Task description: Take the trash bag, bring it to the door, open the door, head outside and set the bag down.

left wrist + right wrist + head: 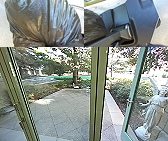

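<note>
Fingers of our left gripper (pixel 49 45) closed, we held the trash bag (pixel 37 23) by its gathered neck (pixel 48 42), its bulk fanning out from them beside our base (pixel 144 21), apart from our farther, open right gripper (pixel 132 45).

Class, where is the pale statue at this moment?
In the head view, the pale statue is at the far right, just right of the green door frame's upright with a handle, near leafy shrubs.

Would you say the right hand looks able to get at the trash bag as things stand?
Probably, yes: the trash bag bulges close by in the right wrist view, though the robot's jointed bar looks partly in the way.
</note>
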Motion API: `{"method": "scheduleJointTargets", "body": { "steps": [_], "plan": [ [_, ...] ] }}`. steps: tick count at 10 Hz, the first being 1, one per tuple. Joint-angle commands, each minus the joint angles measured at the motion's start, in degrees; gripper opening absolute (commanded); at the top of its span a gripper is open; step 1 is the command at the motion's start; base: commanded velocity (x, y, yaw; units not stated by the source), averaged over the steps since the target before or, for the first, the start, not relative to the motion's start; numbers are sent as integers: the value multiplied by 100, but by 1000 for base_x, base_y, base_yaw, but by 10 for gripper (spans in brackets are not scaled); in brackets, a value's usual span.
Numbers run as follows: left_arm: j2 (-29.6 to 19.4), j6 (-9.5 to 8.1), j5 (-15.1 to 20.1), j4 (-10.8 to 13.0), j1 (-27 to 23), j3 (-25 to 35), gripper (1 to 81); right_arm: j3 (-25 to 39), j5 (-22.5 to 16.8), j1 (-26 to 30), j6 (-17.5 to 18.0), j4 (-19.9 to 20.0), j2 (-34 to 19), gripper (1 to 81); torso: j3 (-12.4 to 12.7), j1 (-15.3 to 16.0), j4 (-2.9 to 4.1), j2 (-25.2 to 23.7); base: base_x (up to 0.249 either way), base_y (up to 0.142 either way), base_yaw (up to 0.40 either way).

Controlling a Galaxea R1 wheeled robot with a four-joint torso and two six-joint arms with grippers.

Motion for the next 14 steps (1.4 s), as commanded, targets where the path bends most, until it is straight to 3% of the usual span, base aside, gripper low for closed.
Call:
{"method": "scheduleJointTargets", "body": {
  "steps": [1, 9, 14],
  "plan": [
    [12, 2, 374, 33, -282, 11, 10, 43, -327, 292, -26, -38, 61, 811, 0, 0, 0, 0, 0, 0, -163],
    [12, 2, 374, 33, -282, 11, 10, 35, -327, 274, -26, -38, 61, 811, 0, 0, 0, 0, 0, 0, -157],
    [12, 19, 374, 42, -282, 11, 10, 52, -327, 274, -87, -38, 78, 811, 0, 0, 0, 0, 0, 0, -19]
  ]
}}
